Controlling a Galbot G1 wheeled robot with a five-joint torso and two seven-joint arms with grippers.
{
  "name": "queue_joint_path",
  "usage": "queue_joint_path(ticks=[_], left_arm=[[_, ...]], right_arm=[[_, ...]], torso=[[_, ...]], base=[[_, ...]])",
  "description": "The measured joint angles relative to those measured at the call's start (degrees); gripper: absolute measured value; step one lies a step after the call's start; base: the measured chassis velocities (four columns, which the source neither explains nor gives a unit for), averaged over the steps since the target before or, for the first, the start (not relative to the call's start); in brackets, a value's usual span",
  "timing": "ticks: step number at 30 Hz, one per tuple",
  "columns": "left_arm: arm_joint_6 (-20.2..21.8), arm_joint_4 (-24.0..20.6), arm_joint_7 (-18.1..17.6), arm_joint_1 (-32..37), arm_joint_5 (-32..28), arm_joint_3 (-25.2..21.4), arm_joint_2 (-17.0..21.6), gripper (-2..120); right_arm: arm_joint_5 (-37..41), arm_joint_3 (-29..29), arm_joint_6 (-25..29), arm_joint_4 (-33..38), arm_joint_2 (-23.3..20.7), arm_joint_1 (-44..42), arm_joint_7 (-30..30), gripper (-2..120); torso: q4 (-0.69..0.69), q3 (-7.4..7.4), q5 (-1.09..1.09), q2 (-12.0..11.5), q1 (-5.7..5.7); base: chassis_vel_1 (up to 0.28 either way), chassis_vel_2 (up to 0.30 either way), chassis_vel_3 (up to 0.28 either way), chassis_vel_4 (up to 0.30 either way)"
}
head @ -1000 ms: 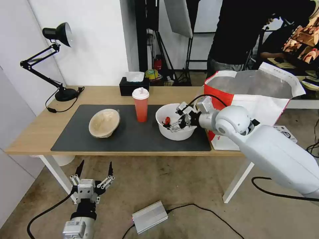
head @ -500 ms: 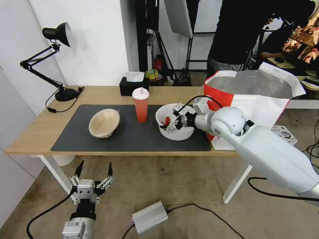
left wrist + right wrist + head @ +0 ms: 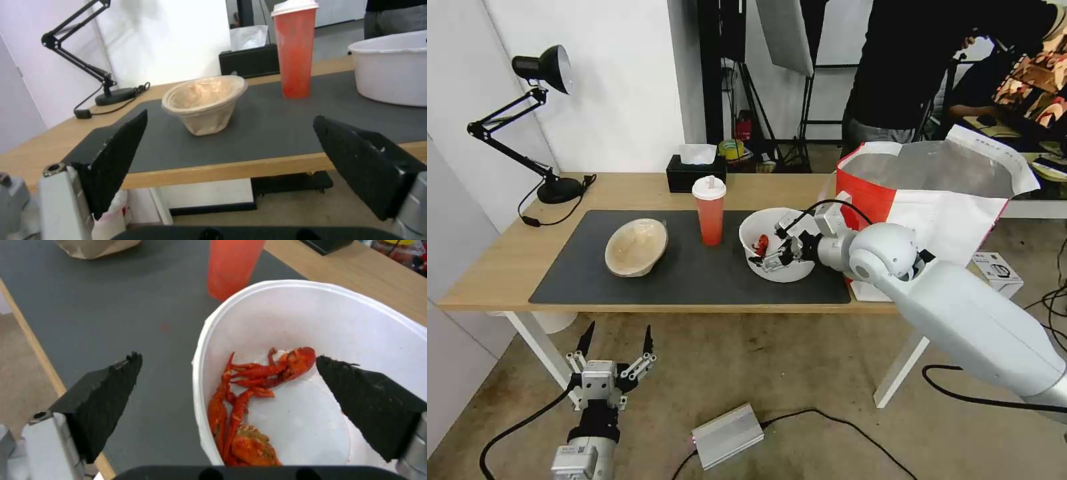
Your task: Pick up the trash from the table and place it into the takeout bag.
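The table [image 3: 627,190] carries a dark grey mat [image 3: 694,277]. On the mat stand three pieces of trash. They are a tan pulp bowl [image 3: 636,247] [image 3: 204,100], a red cup [image 3: 710,213] [image 3: 295,50] with a white lid, and a white bowl [image 3: 790,267] [image 3: 311,316] holding red crayfish scraps [image 3: 262,373]. My right gripper [image 3: 767,257] [image 3: 227,358] is open and straddles the white bowl's near rim, with one finger over the mat and the other above the bowl's inside. The takeout bag [image 3: 940,200] stands open at the table's right end. My left gripper [image 3: 617,341] [image 3: 230,116] is held open in front of the table's front edge.
A black tissue box [image 3: 696,172] and a black desk lamp [image 3: 540,73] stand at the back of the table. A silver box [image 3: 728,435] and cables lie on the floor in front. A small white box [image 3: 994,267] lies beside the bag.
My right arm has pushed a little to the left, bringing the open gripper closer over the white bowl's rim. The left arm and the trash have not moved.
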Motion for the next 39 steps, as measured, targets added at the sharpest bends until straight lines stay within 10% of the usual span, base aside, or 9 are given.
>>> queue_joint_path(ticks=[39], left_arm=[[-0.01,0.42,-0.03,-0.24,-0.32,-0.29,0.00,100]], right_arm=[[-0.21,-0.41,0.02,-4.51,3.28,-0.66,0.67,100]], torso=[[0.00,0.00,0.00,0.00,0.00]], base=[[0.000,0.000,0.000,0.000]])
